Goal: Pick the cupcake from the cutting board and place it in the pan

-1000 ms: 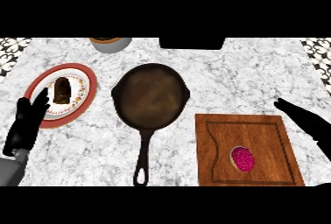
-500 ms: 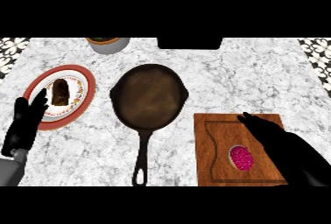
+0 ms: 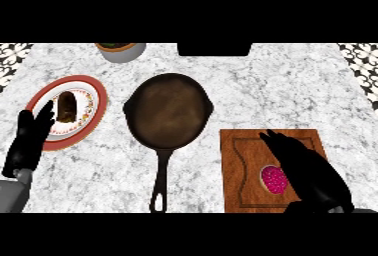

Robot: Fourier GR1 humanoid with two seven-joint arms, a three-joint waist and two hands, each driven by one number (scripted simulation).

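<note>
A cupcake with pink top point(image 3: 274, 179) lies on the wooden cutting board point(image 3: 240, 165) at the lower right. My right hand point(image 3: 304, 167) stretches over the board with straight fingers, its palm right beside the cupcake and covering the cupcake's right edge. The dark cast-iron pan point(image 3: 169, 110) sits in the middle of the counter, handle pointing toward me, with nothing in it. My left hand point(image 3: 29, 140) rests open at the left edge, fingers up, over the rim of a plate.
A red-rimmed plate point(image 3: 90, 94) with a dark brown piece of food point(image 3: 67, 106) lies at the left. A bowl point(image 3: 120, 51) stands at the back edge, and a dark block point(image 3: 214, 49) sits at the back middle.
My right hand has come in from the right edge over the cutting board and now is right beside the cupcake. The left hand has barely moved.
</note>
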